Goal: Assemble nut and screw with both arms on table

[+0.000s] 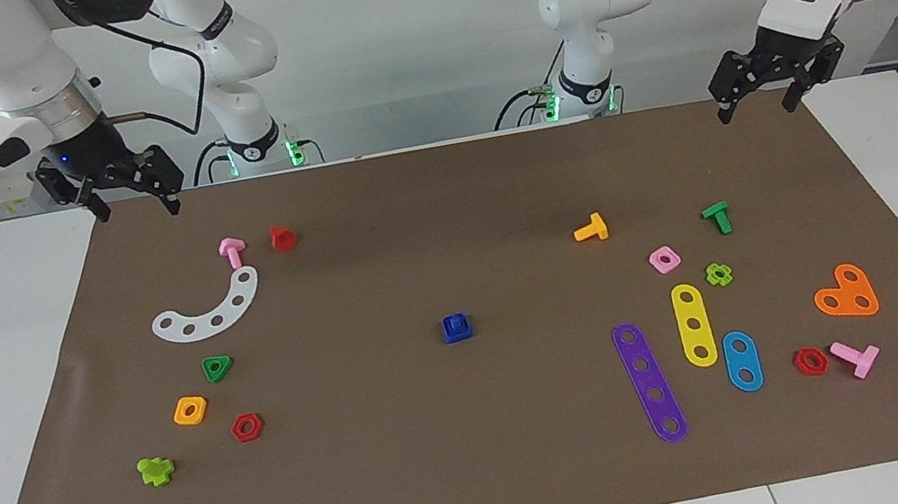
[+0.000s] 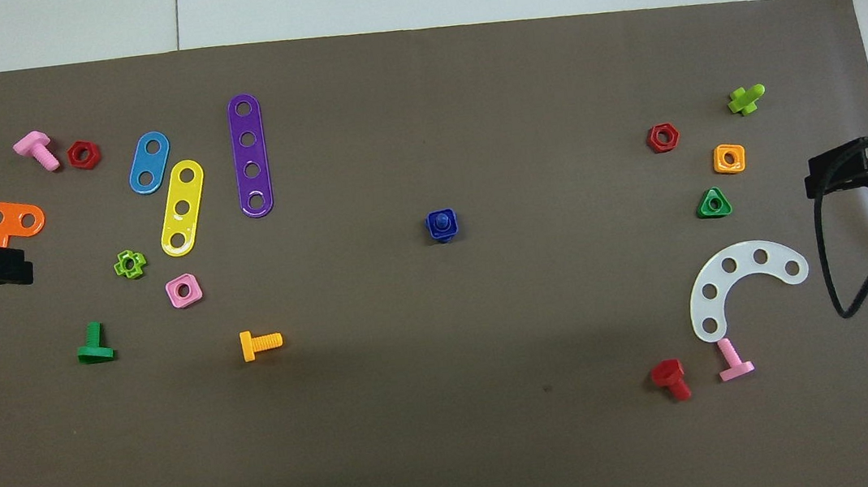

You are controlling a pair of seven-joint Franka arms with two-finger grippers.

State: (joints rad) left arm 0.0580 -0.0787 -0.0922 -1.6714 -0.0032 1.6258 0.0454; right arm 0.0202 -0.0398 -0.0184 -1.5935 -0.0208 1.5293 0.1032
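Observation:
The dark-blue square nut (image 1: 456, 328) lies in the middle of the brown mat (image 1: 485, 465) on the table. A dark-blue round stub, the screw's shaft (image 1: 454, 321), stands in its centre hole; the screw's head is hidden. The pair also shows in the overhead view (image 2: 442, 225). My left gripper (image 1: 756, 107) hangs open and empty high over the mat, at the left arm's end; it shows in the overhead view (image 2: 18, 264). My right gripper (image 1: 136, 208) hangs open and empty high over the mat at the right arm's end, also in the overhead view (image 2: 815, 180).
Toward the left arm's end lie an orange bolt (image 1: 591, 228), a green bolt (image 1: 717, 217), a pink square nut (image 1: 665, 259), and purple (image 1: 650, 383), yellow and blue strips. Toward the right arm's end lie a white curved strip (image 1: 211, 310), a green triangular nut (image 1: 217, 367) and an orange square nut (image 1: 190, 410).

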